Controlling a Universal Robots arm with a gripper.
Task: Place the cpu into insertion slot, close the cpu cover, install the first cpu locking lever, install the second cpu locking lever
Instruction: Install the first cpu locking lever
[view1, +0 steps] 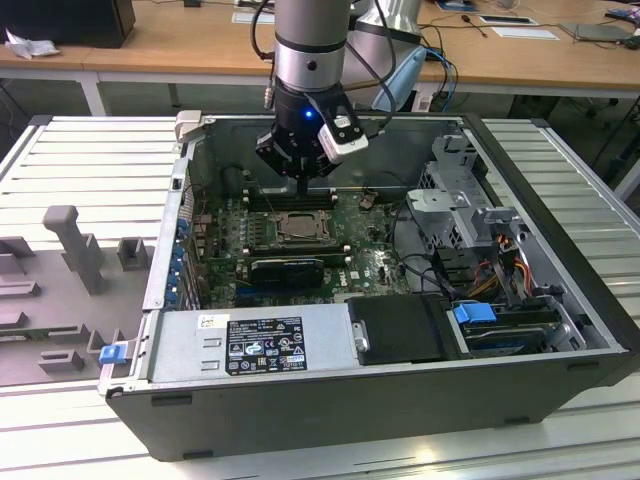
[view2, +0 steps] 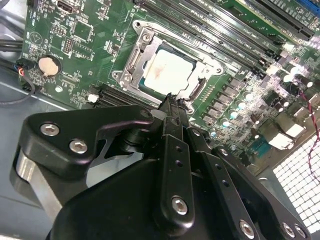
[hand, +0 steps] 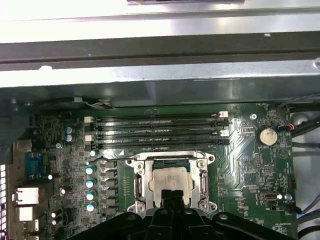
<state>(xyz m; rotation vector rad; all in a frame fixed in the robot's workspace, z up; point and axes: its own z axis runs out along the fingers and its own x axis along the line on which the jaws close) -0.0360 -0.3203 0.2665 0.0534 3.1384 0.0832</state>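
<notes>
The cpu, a pale silver square, lies in the insertion slot on the green motherboard. Around it the cpu cover lies flat as a silver frame, and the chip shows through its window. In the first wrist view the cpu and cpu cover sit just beyond my fingertips. My gripper is shut with nothing in it, its tip over the socket's near rim. In the exterior view the gripper hangs a little above the far side of the cpu. How the locking levers stand I cannot tell.
Long black memory slots run beside the socket, and a coin battery sits further along the board. The case's metal wall rises behind them. A power supply, a black shroud and a drive cage with cables crowd the case.
</notes>
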